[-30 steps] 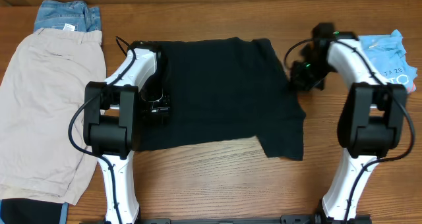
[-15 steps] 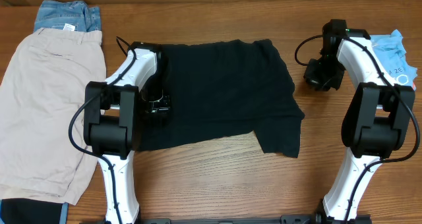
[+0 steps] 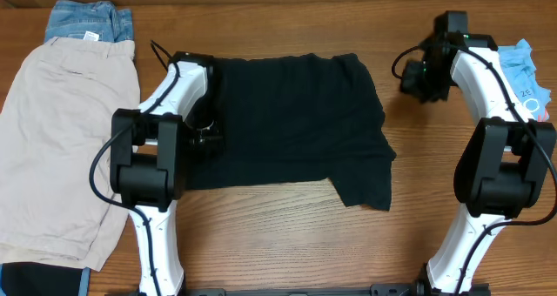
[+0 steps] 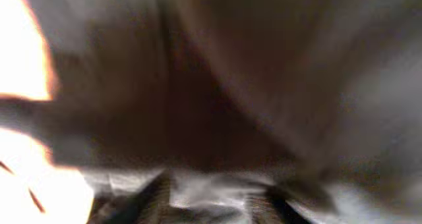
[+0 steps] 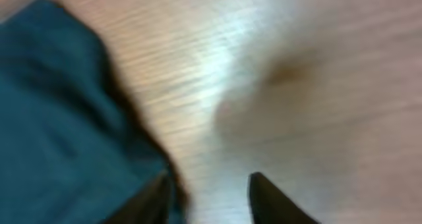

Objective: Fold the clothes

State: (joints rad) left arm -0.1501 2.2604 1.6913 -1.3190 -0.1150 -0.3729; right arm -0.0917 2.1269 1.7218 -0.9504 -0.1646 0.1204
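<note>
Black fabric T-shirt central on wooden table, beige cloth shorts at 9 o'clock, blue denim at 10 o'clock, light-blue printed tee at 2 o'clock

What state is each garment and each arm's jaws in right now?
Black T-shirt: spread out, lower-right corner jutting out.
Beige shorts: laid flat at the left.
Blue denim: partly under the beige shorts.
Light-blue tee: crumpled at the right edge.
Left jaws: at the T-shirt's left edge, opening unclear.
Right jaws: open, empty.
</note>
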